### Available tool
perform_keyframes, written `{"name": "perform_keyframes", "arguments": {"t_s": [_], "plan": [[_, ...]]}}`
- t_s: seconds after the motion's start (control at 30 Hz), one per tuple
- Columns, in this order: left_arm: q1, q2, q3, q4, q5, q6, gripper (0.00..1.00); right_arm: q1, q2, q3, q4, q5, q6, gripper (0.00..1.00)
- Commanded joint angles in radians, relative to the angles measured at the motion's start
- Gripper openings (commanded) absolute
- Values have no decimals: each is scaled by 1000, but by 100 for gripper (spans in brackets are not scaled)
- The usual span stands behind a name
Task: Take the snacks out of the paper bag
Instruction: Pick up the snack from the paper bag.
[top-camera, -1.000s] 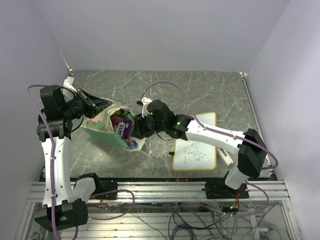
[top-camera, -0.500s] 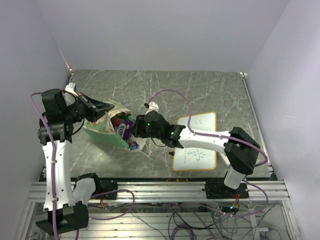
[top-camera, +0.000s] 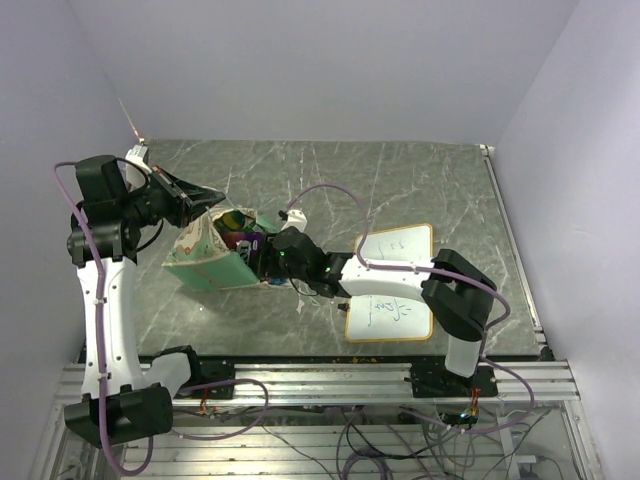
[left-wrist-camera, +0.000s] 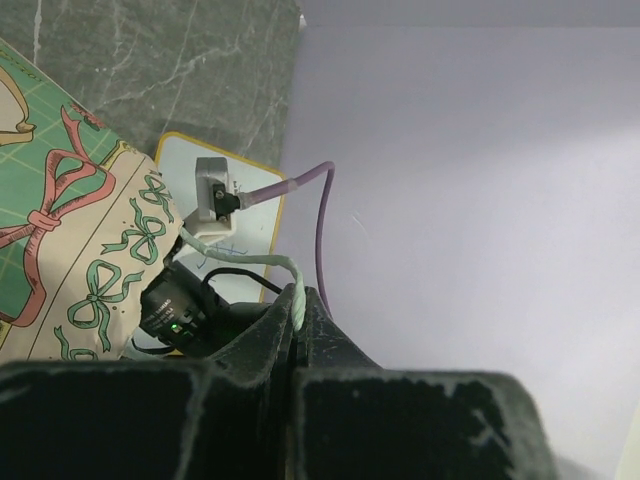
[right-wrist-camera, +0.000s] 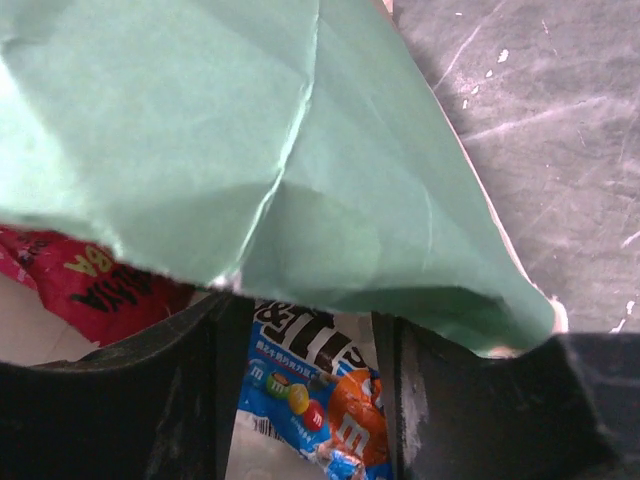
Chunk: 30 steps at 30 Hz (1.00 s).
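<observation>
The paper bag (top-camera: 205, 262) lies tipped on the left of the table, its mouth facing right. My left gripper (top-camera: 207, 196) is shut on the bag's string handle (left-wrist-camera: 292, 292) and holds the top edge up. My right gripper (top-camera: 263, 257) is open and reaches into the bag's mouth. In the right wrist view its fingers (right-wrist-camera: 222, 330) straddle a blue M&M's packet (right-wrist-camera: 320, 395) lying on the cream inside. A red-pink packet (right-wrist-camera: 85, 280) lies to its left. A green paper flap (right-wrist-camera: 250, 140) hangs over the fingers. A purple packet (top-camera: 246, 243) shows at the mouth.
A white whiteboard (top-camera: 395, 285) with a yellow rim lies right of the bag, under my right arm; it also shows in the left wrist view (left-wrist-camera: 245, 215). The left wall stands close behind my left arm. The marble table (top-camera: 400, 180) extends behind the bag.
My right gripper has moved left, into the bag's mouth. My left gripper has lifted the handle a little and the bag has shifted left.
</observation>
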Motion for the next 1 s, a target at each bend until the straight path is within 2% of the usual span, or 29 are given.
{"name": "perform_keyframes", "arguments": {"t_s": [0.0,0.2,0.3,0.37,0.4,0.43,0.57,0.77,0.97], "plan": [[-5,-43,13,29,91,-14,7,-4,31,38,40,16,-37,52],[-5,-59,12,18,83,-13,7,-24,75,75,107,-47,-102,51],[-5,-57,26,19,74,-18,7,-36,97,89,154,-65,-91,45],[-5,-51,46,7,62,-10,7,-38,108,117,154,-72,-100,39],[-5,-46,58,-1,55,-5,7,-38,112,142,139,-76,-109,32],[-5,-40,68,-8,49,0,7,-40,112,164,122,-85,-118,20],[-2,-18,94,-8,38,-9,7,-53,76,208,85,-121,-157,1],[4,-5,110,-6,-7,4,7,-118,39,288,-4,-197,-226,0],[11,-14,110,-24,-77,31,7,-155,22,395,-95,-275,-384,0]]}}
